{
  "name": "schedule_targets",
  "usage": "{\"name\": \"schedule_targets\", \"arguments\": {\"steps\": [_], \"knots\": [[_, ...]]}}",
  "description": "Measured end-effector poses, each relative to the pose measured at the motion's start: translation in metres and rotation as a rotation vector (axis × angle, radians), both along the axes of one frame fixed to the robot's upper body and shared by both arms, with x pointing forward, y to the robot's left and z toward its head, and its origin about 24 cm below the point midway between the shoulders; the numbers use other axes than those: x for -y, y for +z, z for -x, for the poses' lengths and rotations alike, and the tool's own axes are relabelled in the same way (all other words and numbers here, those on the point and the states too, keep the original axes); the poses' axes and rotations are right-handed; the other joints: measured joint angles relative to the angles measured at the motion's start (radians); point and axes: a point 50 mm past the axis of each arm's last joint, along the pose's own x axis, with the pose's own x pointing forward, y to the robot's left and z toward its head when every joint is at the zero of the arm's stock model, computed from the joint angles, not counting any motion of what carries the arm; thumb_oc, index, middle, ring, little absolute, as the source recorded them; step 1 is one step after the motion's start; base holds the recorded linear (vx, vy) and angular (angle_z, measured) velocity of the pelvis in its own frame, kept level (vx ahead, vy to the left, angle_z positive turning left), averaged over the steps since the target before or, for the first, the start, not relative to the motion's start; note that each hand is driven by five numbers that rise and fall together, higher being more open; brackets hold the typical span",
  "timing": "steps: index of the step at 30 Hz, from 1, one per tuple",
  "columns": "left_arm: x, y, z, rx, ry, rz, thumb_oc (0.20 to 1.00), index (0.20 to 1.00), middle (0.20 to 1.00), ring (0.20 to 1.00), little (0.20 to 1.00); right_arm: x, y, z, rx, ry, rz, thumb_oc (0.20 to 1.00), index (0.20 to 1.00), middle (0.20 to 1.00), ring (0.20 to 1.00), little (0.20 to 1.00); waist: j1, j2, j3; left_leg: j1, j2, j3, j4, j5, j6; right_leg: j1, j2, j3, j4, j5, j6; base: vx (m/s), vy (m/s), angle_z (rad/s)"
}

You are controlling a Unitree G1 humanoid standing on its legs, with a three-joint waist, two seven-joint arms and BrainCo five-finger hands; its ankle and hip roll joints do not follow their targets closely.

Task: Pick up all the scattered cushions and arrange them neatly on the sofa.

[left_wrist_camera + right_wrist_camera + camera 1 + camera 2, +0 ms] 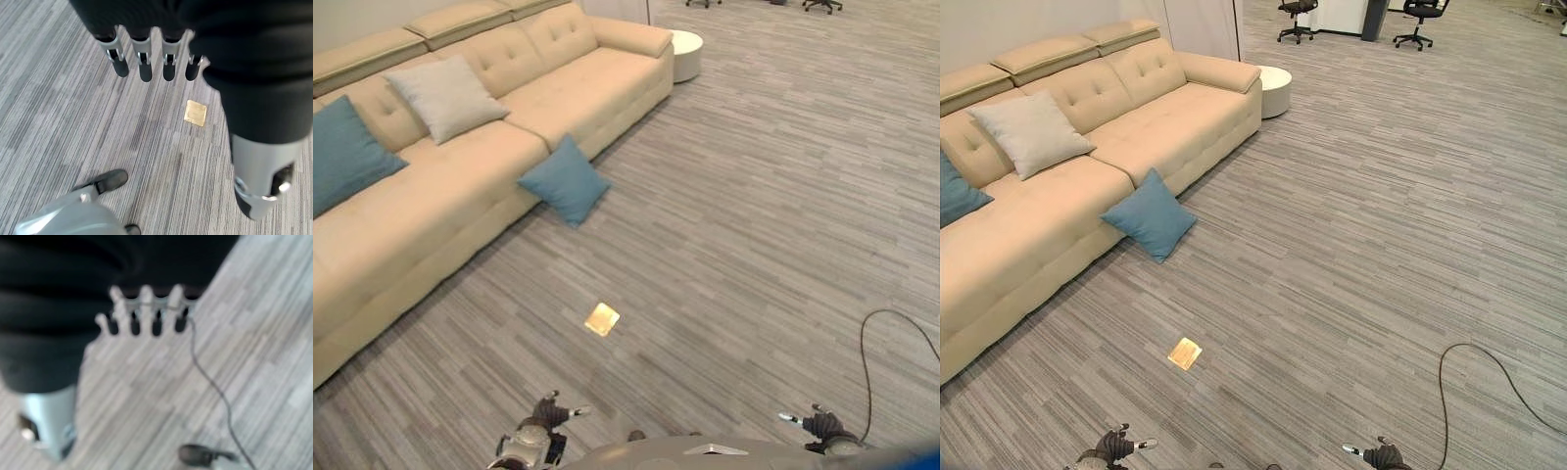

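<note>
- Cushions are the concern: one square teal fabric cushion (pixel 565 180) is off the seat, standing on the grey striped carpet floor (pixel 754 225) and leaning back against the front of the long cream upholstered sofa (pixel 431 211).
- It stands on one corner, diamond-wise, so its long axis runs corner to corner, roughly upright; the top corner leans toward the sofa front and its face looks out into the room. Judged from that lean, it is propped by the sofa and would tip flat if pulled away.
- Two cushions are already on the seat, leaning on the backrest: a pale grey square cushion (pixel 445 97) near the middle and a second teal cushion (pixel 342 154) further toward the view's left. Both rest tilted on the back, which looks like the arranged pose the task wants.
- A small square brass floor plate (pixel 602 319) lies flat in the carpet between the robot and the fallen cushion.
- The left hand (pixel 146 54) hangs low over the carpet, fingers (pixel 145 68) straight, spread and holding nothing.
- The right hand (pixel 142 308) also hangs over bare carpet, fingers extended and empty.
- Both hands are well apart from the floor cushion, so an approach seems the step in hand.
</note>
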Motion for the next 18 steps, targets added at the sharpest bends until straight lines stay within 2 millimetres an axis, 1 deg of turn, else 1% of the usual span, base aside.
{"name": "schedule_targets", "arguments": {"steps": [7,18], "knots": [[-0.001,-0.0025,0.0091,-0.035,0.012,0.017,1.0,1.0,1.0,1.0,1.0,-0.0001,-0.0005,0.0011,-0.011,0.004,-0.003,1.0,1.0,1.0,1.0,1.0,0.001,-0.007,-0.014,-0.001,0.0,0.0,0.0,0.0,0.0,-0.005,0.0,0.0,0.0,0.0,-0.001,0.0,0.0,0.0],[-0.0008,-0.003,0.0104,-0.045,0.011,0.023,1.0,1.0,1.0,1.0,1.0,-0.0045,-0.0024,0.0016,-0.04,0.046,-0.02,1.0,1.0,1.0,1.0,1.0,0.004,-0.012,-0.018,-0.007,0.0,0.01,-0.001,-0.001,0.001,-0.016,0.0,0.009,0.0,0.0,-0.001,0.02,0.02,-0.02]]}}
